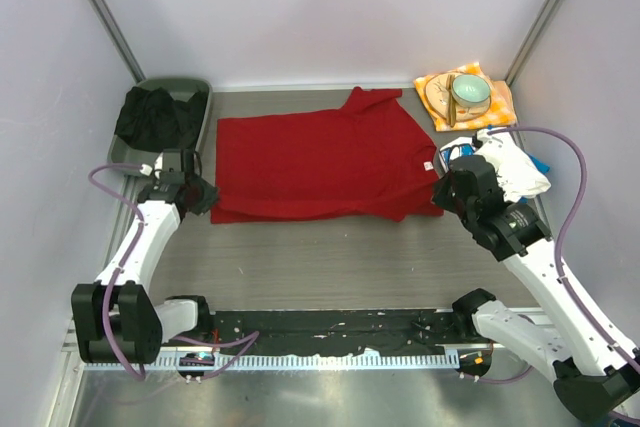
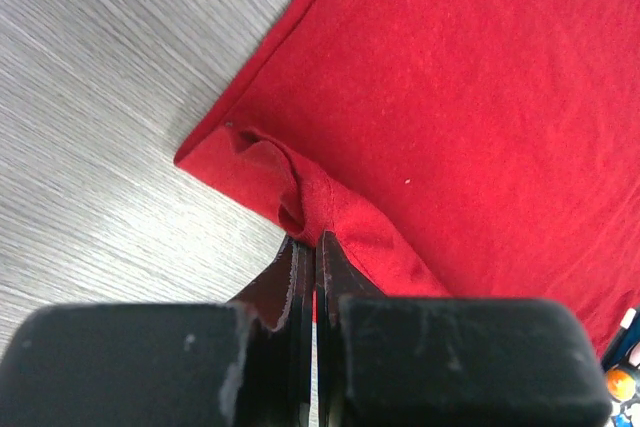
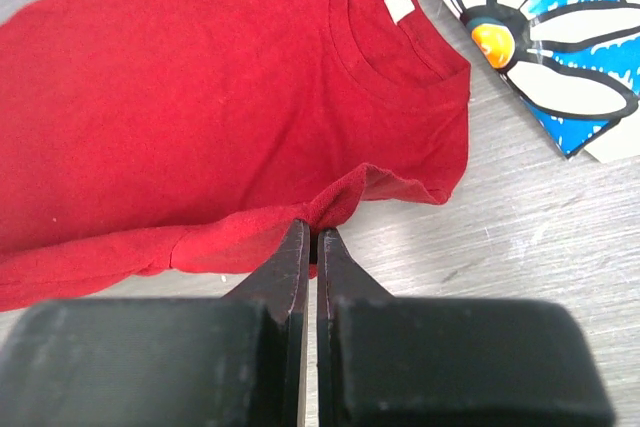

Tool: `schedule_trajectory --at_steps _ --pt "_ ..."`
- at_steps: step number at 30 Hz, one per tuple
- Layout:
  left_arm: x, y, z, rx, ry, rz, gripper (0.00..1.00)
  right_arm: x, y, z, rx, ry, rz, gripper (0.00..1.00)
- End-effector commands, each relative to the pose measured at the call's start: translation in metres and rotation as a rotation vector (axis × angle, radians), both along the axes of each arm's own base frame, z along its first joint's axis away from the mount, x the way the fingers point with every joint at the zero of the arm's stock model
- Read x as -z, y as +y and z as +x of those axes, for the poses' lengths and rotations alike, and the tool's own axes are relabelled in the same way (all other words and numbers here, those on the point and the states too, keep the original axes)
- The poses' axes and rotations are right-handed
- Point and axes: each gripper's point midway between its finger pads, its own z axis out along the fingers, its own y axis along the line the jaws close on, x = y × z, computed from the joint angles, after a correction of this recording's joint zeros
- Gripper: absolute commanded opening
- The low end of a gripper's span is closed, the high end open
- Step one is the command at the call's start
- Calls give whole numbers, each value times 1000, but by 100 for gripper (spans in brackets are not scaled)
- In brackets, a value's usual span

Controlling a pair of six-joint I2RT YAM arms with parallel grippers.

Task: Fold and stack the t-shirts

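Grey wood-grain table (image 1: 330, 257), walled at left, far and right edges. Bare strip along the near edge, between shirt and arm bases; only a thin strip at the far edge.

Spread flat across the middle, red t-shirt (image 1: 320, 167): long axis left to right, collar toward the right edge, hem toward the left, one sleeve pointing at the far edge.

Crumpled at the right edge, just beside the collar, daisy-print t-shirt (image 1: 510, 172).

In the far left corner, dark tray (image 1: 195, 87) holding a black cloth (image 1: 155, 117).

In the far right corner, orange checked cloth (image 1: 500, 107) under a pale green bowl (image 1: 470, 92).

Left gripper (image 2: 308, 242) pinched tight on the red shirt's near left hem corner. Right gripper (image 3: 310, 232) clamped on its near edge below the collar.
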Motion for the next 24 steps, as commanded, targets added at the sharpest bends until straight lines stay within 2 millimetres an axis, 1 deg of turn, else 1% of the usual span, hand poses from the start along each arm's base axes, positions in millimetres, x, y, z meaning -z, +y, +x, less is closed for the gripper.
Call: schedule_trajectory --at_steps 1,2,7,10,11,14,19,20,22,24 --pt "-4 -6 0 31 -38 11 0 7 -1 -5 0 8 11 1" --pt "-4 -6 0 32 -41 12 0 9 -1 -5 2 10 10 1" --pt "5 -7 1 33 -18 26 0 14 -1 -5 4 16 11 1" --pt "10 -7 5 29 -7 26 0 14 -2 0 11 12 -3 1" --pt "8 -7 7 28 -9 27 0 16 -2 2 14 23 -13 1" --pt "6 -5 15 19 -13 38 0 10 -1 11 21 9 -26 1" --pt "7 -4 25 18 6 43 0 9 7 30 18 15 -45 1" --pt "7 -4 28 16 5 42 0 4 7 33 22 5 -43 1" --pt "5 -3 31 9 0 46 0 6 11 41 20 10 -48 1" --pt "1 -3 36 5 -7 45 0 2 13 48 22 0 -47 1"
